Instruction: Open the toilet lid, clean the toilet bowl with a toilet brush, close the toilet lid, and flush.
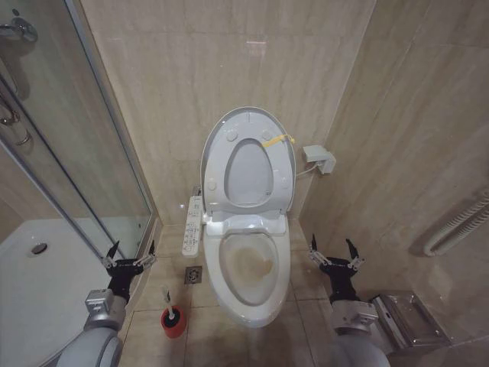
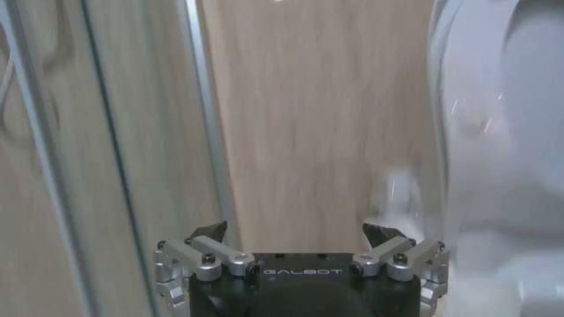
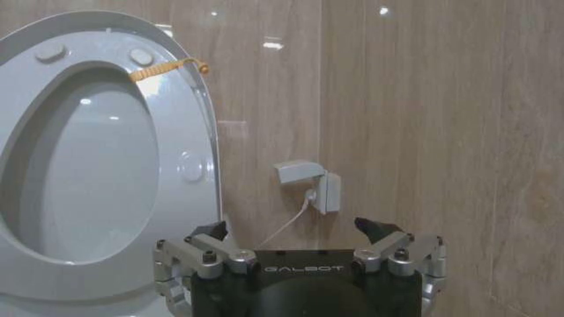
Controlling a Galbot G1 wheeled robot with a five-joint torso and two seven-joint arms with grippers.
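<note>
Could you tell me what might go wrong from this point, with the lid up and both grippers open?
The toilet brush sits low in its red holder beside the toilet bowl; the left gripper could tip it when grasping. The raised toilet lid and seat lean on the wall and might drop if bumped. The right gripper is near the wall socket.

Glass shower door (image 1: pixel 84 138), floor drain (image 1: pixel 193 274), wall socket (image 1: pixel 318 159).

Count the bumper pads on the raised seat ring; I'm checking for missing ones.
4 on the seat ring: two near its top, two lower at the sides.
</note>
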